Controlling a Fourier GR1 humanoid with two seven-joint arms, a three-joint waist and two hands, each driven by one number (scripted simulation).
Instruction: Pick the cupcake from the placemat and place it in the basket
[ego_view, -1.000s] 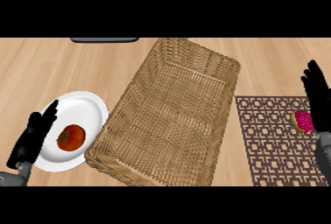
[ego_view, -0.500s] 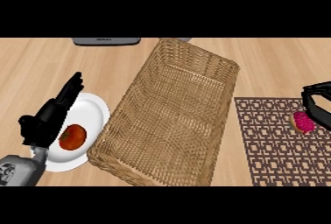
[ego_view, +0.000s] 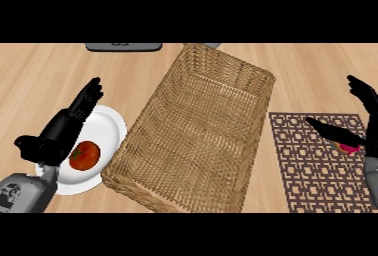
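Fingers of the right robot hand (ego_view: 353, 131) are spreading open over the pink cupcake (ego_view: 347, 146) on the brown patterned placemat (ego_view: 314, 165), and closing off-centre risks tipping it away from the woven wicker basket (ego_view: 196, 130), while the left robot hand (ego_view: 63, 127) is hovering open

Wooden counter (ego_view: 44, 70), wicker basket (ego_view: 199, 130), white plate (ego_view: 107, 130), patterned placemat (ego_view: 314, 165)

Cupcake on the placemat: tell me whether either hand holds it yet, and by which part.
Not held yet. The right hand is open around the cupcake, thumb and fingers spread, not closed. The left hand is open over the plate.
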